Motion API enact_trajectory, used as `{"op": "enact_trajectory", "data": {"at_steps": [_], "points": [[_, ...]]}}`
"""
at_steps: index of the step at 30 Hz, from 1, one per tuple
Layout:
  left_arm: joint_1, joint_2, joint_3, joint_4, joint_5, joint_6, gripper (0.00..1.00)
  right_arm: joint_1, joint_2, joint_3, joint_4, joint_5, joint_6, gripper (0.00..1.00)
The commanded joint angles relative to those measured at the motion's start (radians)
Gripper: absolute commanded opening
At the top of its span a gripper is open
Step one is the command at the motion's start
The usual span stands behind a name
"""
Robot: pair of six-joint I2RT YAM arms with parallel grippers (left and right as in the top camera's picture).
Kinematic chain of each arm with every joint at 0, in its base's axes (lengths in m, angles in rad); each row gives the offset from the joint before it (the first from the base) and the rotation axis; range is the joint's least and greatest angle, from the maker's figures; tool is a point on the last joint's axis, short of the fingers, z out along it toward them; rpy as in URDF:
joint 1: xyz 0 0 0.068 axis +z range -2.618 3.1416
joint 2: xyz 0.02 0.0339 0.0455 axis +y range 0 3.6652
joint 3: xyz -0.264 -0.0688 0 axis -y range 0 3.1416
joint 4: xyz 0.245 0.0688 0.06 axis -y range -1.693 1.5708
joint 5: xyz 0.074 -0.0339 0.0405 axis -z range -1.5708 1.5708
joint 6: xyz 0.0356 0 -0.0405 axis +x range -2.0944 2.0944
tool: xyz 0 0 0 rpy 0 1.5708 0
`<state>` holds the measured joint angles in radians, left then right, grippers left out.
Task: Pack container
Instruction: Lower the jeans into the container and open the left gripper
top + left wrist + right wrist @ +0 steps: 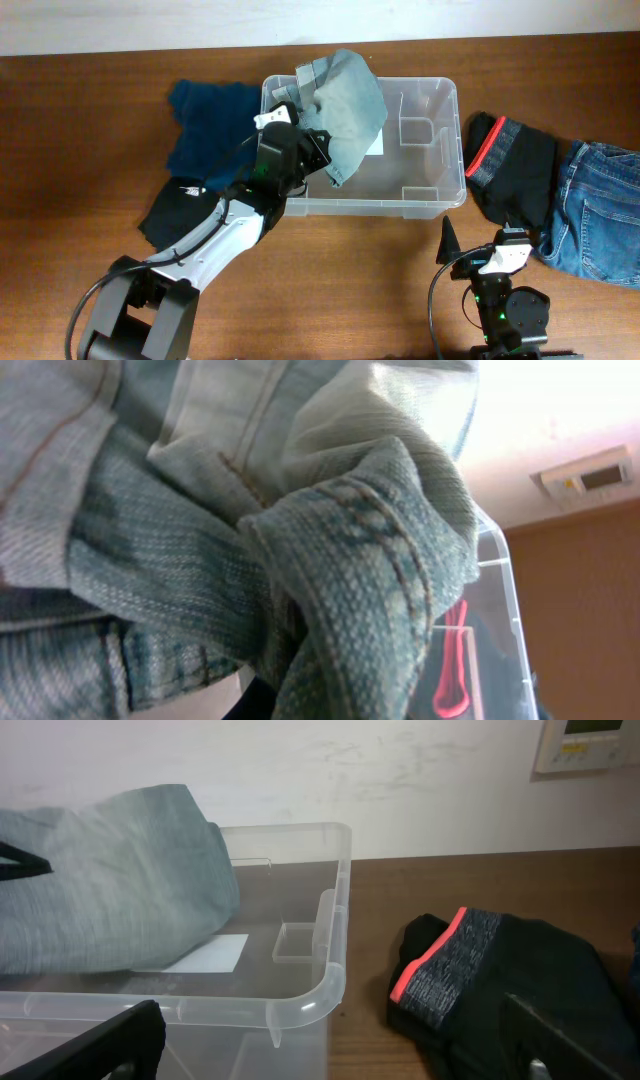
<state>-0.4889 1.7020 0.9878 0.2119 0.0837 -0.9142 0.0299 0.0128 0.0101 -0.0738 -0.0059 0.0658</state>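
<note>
Left gripper (298, 118) clenched on pale jeans (350, 100), hanging over left half of container (440, 202). Container sits mid-desk (80, 150), toward far edge. Right gripper (330, 1030) released wide, front edge, near black garment (520, 160).

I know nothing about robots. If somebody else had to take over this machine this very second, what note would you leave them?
Left gripper: shut on the light denim garment, held over the left part of the container.
Right gripper: open, holding nothing, in front of the container's right corner.
Done: one garment picked up. Nothing else but a white sheet shows in the container.
Left: let the denim go into the container, then pack the rest. On the table are a dark blue garment and a black garment to its left, and black shorts with a red band and blue jeans to its right.
</note>
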Motion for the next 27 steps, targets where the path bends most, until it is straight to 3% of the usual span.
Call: {"op": "enact_trajectory", "data": {"at_steps": [1, 9, 21, 27], "points": [[-0.031, 0.003, 0.019, -0.029, -0.002, -0.152, 0.01, 0.003, -0.006, -0.005, -0.005, -0.009, -0.006, 0.98], [-0.114, -0.001, 0.019, -0.035, -0.032, -0.238, 0.01, 0.003, -0.006, -0.005, -0.005, -0.009, -0.006, 0.98], [-0.13, -0.063, 0.019, -0.262, -0.299, -0.248, 0.01, 0.003, -0.006, -0.005, -0.005, -0.009, -0.006, 0.98], [-0.13, -0.063, 0.019, -0.235, -0.343, -0.284, 0.01, 0.003, -0.006, -0.005, -0.005, -0.009, -0.006, 0.98]]}}
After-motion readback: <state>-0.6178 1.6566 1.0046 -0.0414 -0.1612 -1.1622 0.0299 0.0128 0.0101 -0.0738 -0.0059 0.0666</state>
